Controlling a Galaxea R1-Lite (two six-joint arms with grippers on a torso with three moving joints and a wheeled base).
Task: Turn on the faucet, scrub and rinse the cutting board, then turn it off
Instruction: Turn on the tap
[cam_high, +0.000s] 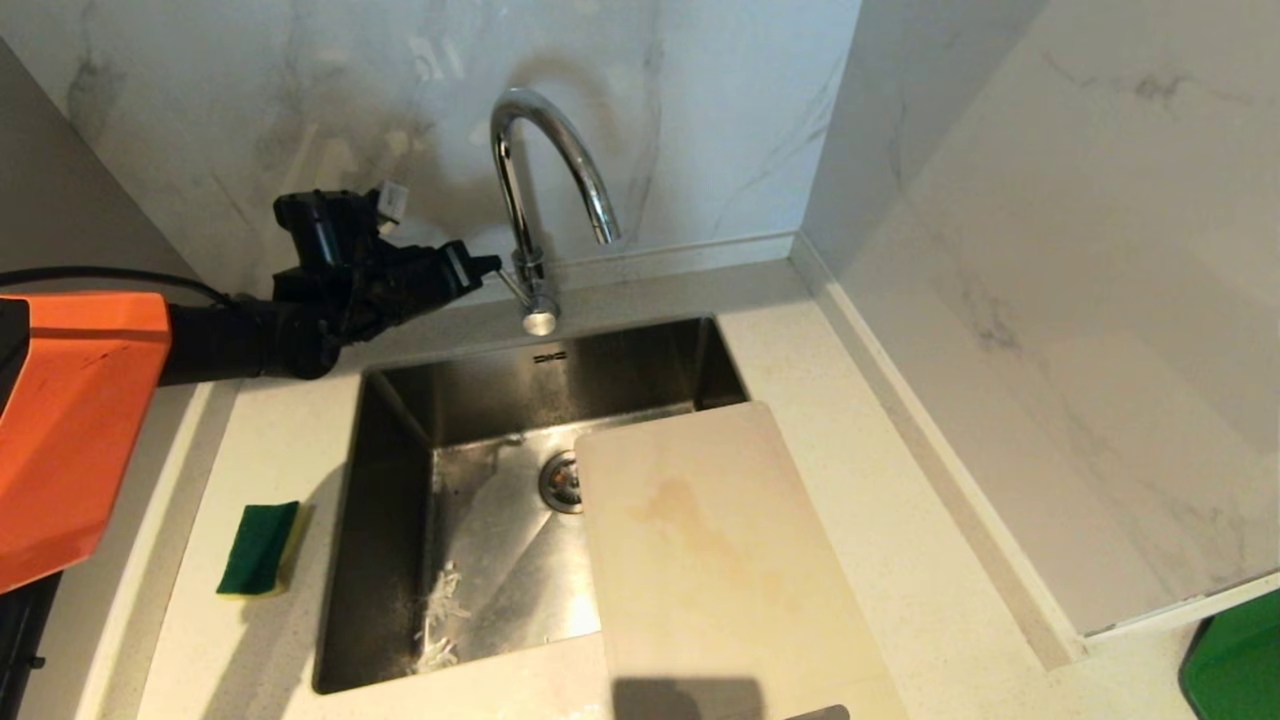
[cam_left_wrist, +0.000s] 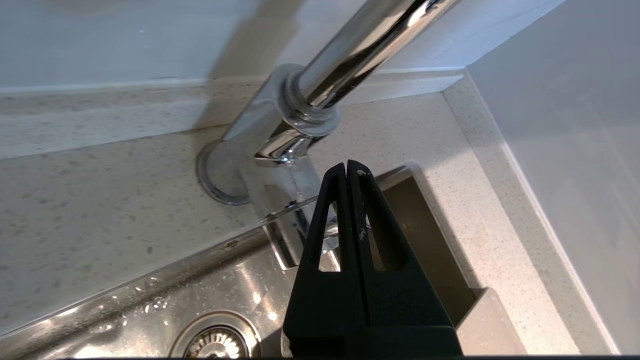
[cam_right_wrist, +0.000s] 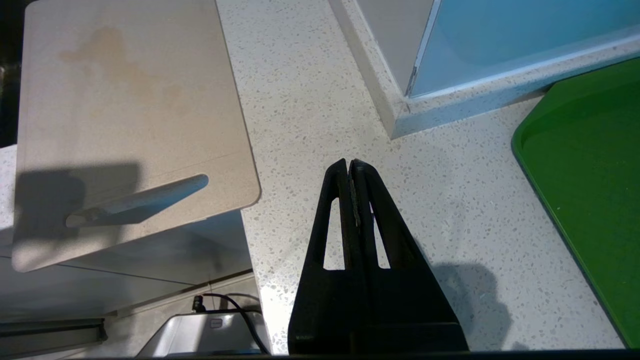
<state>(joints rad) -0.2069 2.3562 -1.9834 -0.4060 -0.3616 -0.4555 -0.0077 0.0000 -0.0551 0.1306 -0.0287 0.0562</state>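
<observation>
- Behind the sink (cam_high: 400, 420), your left gripper (cam_high: 487, 264) was clenched empty, its tip just beside the lever (cam_high: 512, 287) at the faucet (cam_high: 528, 200) base.
- You had the board (cam_high: 720, 560) lying across the sink's right rim, stained.
- Your right gripper (cam_right_wrist: 350, 165) hung clenched over the counter (cam_right_wrist: 310, 100), grasping nothing.

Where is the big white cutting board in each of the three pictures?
Head view: the cutting board lies over the sink's right side, low in the middle.
Left wrist view: one corner only, bottom right.
Right wrist view: fills the upper left.
Shared landmark: the speckled counter.
</observation>
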